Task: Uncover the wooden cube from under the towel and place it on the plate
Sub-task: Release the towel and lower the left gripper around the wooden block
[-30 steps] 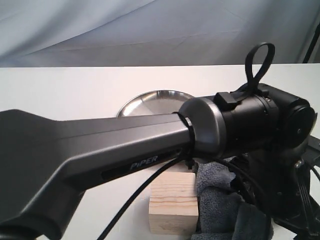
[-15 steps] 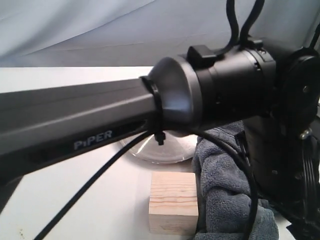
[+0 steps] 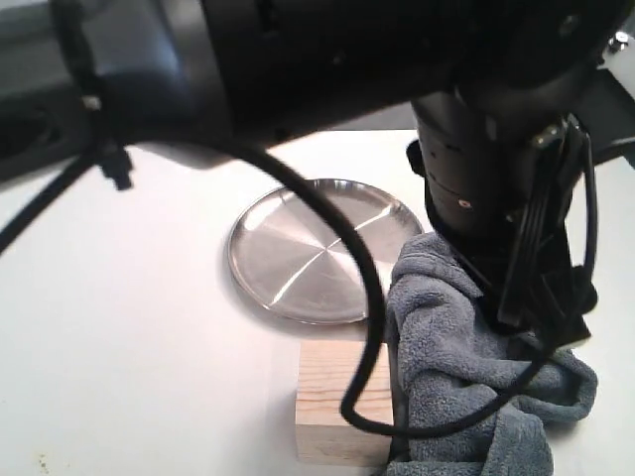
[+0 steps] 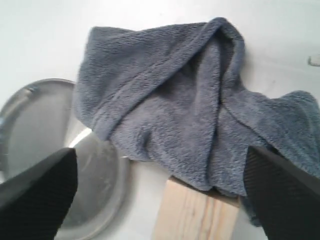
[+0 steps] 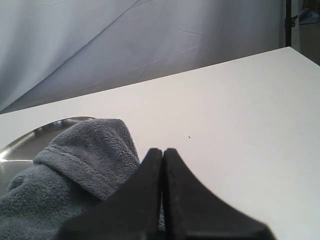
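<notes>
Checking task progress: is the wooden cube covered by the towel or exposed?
Mostly exposed: the wooden cube shows its top and front beside the towel, which overlaps only one edge.

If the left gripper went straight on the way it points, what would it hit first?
Probably the towel, lying ahead of the open left gripper; the wooden cube peeks out at its edge, depth unclear.

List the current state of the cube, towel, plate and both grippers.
wooden cube: on the table, top mostly bare, towel against one side, not on the plate
towel: bunched in folds, one edge over the plate's rim
plate: carries only that towel edge
left gripper: open, empty, over towel and cube
right gripper: shut, nothing between its fingers
</notes>
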Action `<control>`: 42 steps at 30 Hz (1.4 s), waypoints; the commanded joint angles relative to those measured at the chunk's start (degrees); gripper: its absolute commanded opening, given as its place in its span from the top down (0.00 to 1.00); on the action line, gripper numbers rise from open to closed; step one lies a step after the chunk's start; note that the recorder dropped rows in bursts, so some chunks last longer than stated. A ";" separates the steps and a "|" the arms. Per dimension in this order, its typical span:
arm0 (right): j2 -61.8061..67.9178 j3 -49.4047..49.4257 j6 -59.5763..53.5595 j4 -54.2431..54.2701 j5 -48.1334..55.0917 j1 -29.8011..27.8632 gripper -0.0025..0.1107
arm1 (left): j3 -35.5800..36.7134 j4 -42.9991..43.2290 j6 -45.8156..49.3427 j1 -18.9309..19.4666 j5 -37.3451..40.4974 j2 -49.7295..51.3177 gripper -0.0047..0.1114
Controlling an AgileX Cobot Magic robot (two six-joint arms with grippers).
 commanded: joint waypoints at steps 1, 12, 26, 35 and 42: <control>-0.37 0.15 0.23 0.28 0.68 0.00 0.95 | -0.18 1.31 5.41 0.74 0.00 -2.18 0.23; -0.37 0.15 0.23 0.28 0.68 0.00 0.95 | 14.12 3.15 11.86 2.25 0.00 -5.25 0.23; -0.37 0.15 0.23 0.28 0.68 0.00 0.95 | 24.74 -13.08 20.63 11.39 -1.50 -6.08 0.23; -0.37 0.15 0.23 0.28 0.68 0.00 0.95 | 26.34 -14.37 27.71 11.39 -5.84 -4.79 0.23; -0.37 0.15 0.23 0.28 0.68 0.00 0.95 | 26.34 -15.27 28.49 11.39 -4.61 0.49 0.23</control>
